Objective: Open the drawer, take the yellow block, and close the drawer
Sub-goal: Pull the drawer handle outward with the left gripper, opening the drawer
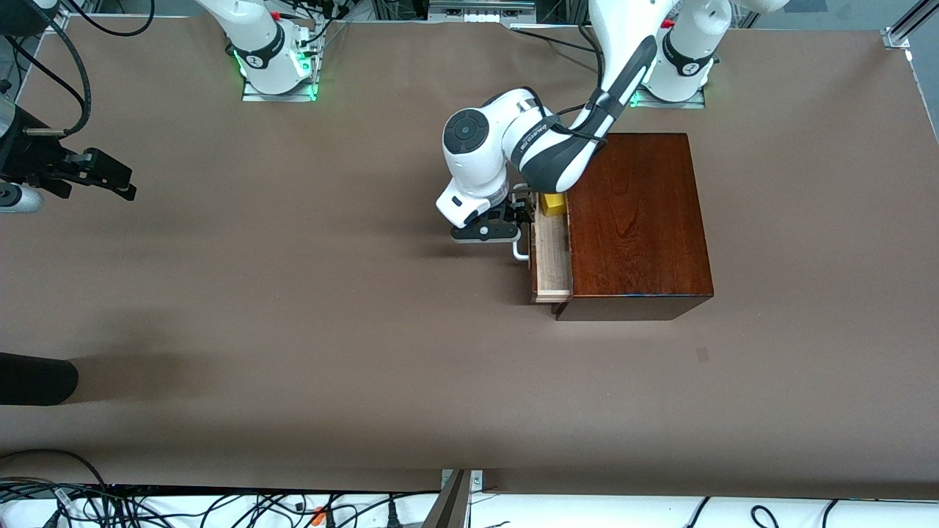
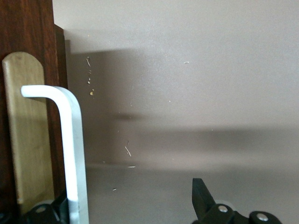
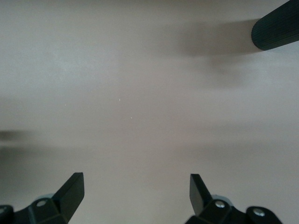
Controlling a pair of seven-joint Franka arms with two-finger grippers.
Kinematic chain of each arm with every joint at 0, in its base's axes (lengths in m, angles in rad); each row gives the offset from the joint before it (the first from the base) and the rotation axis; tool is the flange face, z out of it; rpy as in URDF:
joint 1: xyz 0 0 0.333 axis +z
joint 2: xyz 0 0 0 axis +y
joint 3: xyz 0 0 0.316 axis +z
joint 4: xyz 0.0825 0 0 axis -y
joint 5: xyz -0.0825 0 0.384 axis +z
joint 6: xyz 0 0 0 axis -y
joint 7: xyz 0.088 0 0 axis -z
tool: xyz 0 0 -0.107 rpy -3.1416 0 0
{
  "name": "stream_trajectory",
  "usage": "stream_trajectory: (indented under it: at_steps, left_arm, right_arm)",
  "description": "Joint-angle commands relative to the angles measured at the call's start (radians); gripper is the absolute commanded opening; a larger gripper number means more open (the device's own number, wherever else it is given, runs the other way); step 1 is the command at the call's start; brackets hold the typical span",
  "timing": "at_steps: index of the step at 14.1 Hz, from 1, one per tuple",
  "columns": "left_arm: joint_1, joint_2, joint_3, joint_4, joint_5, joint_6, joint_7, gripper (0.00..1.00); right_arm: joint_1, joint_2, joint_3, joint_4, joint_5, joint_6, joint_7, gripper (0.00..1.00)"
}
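Note:
The dark mahogany box [image 1: 634, 220] stands near the left arm's base. Its drawer [image 1: 552, 268] is pulled partway out toward the right arm's end, so the pale-wood tray shows. The yellow block [image 1: 552, 204] lies in the tray, partly hidden under the left arm. My left gripper [image 1: 516, 220] is open at the white handle [image 1: 521, 253]. In the left wrist view the handle [image 2: 74, 154] stands between the fingers, close to one finger [image 2: 46, 212] and far from the other. My right gripper [image 1: 103, 174] is open and empty and waits over the table's right-arm end; its wrist view [image 3: 135, 186] shows bare table.
A black rounded object [image 1: 37, 378] pokes in over the table edge at the right arm's end, nearer the front camera; it also shows in the right wrist view [image 3: 276, 29]. Cables lie along the table's front edge [image 1: 220, 506].

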Motion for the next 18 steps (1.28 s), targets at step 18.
stream_trajectory:
  at_steps: [18]
  left_arm:
    - [-0.051, 0.084, -0.005, 0.120, -0.033, 0.047, -0.027, 1.00]
  right_arm:
    - [-0.004, -0.010, 0.006, -0.012, -0.007, 0.006, -0.002, 1.00]
